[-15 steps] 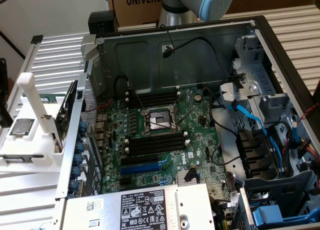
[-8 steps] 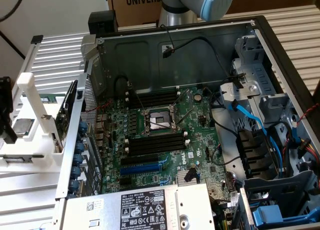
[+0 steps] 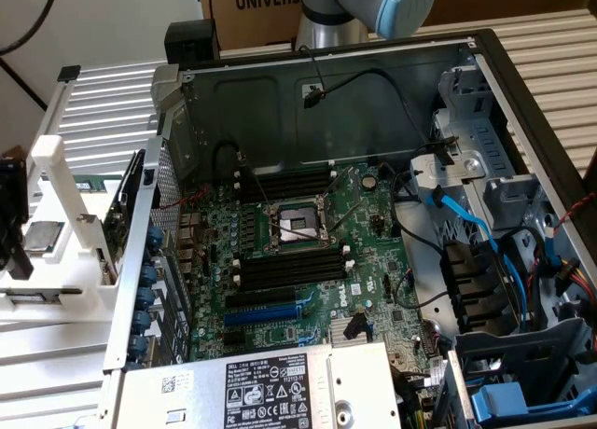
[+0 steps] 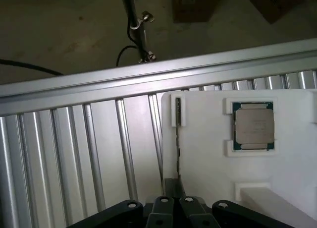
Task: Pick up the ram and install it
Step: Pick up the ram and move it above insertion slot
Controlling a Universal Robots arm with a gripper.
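1. Firstly, wrist view: the ram [image 4: 177, 134] stands edge-on in a narrow slot at the holder's [image 4: 208, 168] edge. It is on the side away from the CPU [image 4: 253, 125], which lies flat in its own pocket of the holder
2. Wrist view again: the gripper [image 4: 174, 189] is closed right down, and the ram's thin edge runs straight in beneath its fingertips. I judge the gripper still above the stick, not yet gripping it
3. To do the pick well, the pull should run straight along the holder's slot. Any sideways lean could bind the board against the slot's white walls or twist it in the jaws
4. A grip at one end leaves the other end free to swing, so a slow, even lift seems wise until the whole stick is out of the holder
5. Exterior view: a dark shape, which I take for the gripper, sits at the holder's side away from the case [image 3: 373, 121], so the work is at the holder and not at the board
6. Exterior view: the slots [image 3: 289, 266] lie inside the case, well apart from the holder, in two banks on either side of the socket [image 3: 297, 226]. I see no green stick seated in them, so installing is not yet done
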